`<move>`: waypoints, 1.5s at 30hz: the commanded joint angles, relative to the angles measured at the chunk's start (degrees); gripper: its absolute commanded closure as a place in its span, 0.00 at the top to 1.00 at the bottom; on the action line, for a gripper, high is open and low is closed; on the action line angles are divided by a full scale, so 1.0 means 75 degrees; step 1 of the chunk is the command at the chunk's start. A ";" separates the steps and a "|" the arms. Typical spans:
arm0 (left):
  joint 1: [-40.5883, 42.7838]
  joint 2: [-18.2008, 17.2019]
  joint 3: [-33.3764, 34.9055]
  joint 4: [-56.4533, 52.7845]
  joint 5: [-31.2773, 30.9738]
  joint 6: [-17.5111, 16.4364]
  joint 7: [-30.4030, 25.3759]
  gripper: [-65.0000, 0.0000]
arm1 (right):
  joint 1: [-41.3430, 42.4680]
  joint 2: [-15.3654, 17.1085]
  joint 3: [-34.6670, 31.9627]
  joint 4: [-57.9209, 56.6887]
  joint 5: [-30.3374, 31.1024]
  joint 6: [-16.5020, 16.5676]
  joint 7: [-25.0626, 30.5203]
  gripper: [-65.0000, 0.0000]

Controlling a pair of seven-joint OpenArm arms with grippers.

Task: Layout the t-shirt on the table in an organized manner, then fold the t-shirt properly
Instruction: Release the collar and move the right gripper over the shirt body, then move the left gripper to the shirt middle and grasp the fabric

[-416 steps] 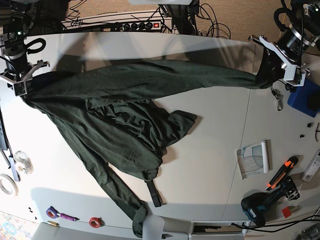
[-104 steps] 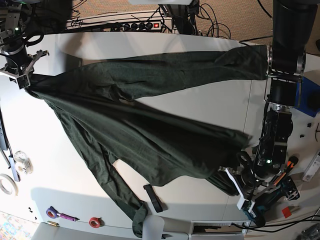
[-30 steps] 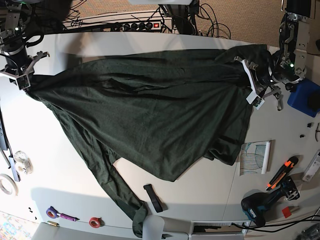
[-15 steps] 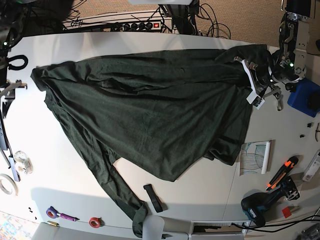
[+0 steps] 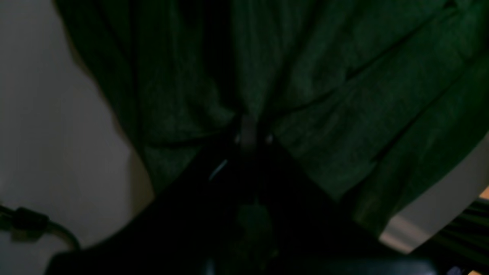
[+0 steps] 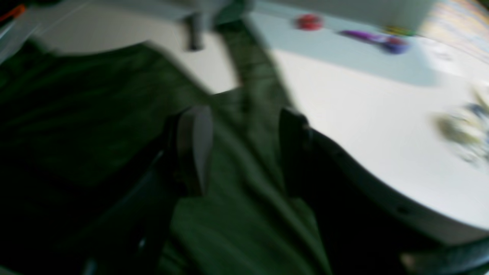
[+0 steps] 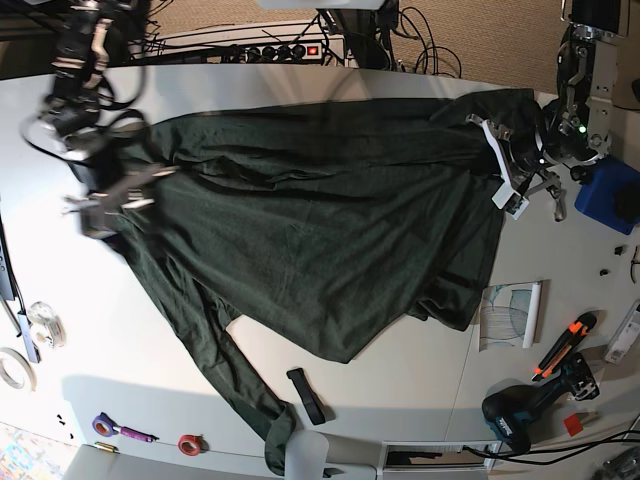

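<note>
The dark green t-shirt is lying spread on the white table. In the base view its long axis is running side to side, with one sleeve trailing toward the near edge. The left end effector is clenching a bunched fold at one end, which the left wrist view is showing up close. The right end effector is hovering released over the other end. A drill is lying near the table's corner.

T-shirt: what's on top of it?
On the t-shirt: right tool open above it, left tool clamped on its edge. Nothing else on top; whatever is beneath is covered.
</note>
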 commanded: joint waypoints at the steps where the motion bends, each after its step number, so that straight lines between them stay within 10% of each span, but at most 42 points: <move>1: -0.0055 -0.0032 -0.0067 0.0114 -0.0090 -0.0009 -0.0149 0.00 | 0.0195 -0.0015 -0.0254 0.0102 -0.0146 -0.0090 0.0254 0.44; 17: -0.0058 0.0076 -0.0067 0.0114 -0.0090 -0.0009 -0.0146 0.00 | 0.1466 -0.0729 -0.3794 -0.3037 -0.2553 -0.0723 0.0857 0.41; 29: -0.1416 0.0055 -0.0070 0.1058 -0.0090 0.0006 -0.0230 0.00 | 0.1434 -0.0726 -0.3917 -0.3252 -0.2550 -0.0708 0.0154 0.00; 33: -0.2328 0.0058 -0.0067 0.1029 -0.0052 0.0734 -0.0970 0.24 | 0.1332 -0.0726 -0.3917 -0.3252 -0.2550 -0.0697 0.0026 0.00; 41: -0.4156 0.0466 -0.0038 -0.1807 -0.0452 0.0790 -0.1221 0.33 | 0.1241 -0.0729 -0.3917 -0.3252 -0.2553 -0.0699 0.0000 0.00; 45: -0.5045 0.0769 0.0143 -0.3786 -0.0868 0.0105 -0.1218 0.35 | 0.1244 -0.0729 -0.3917 -0.3252 -0.2550 -0.0699 -0.0003 0.00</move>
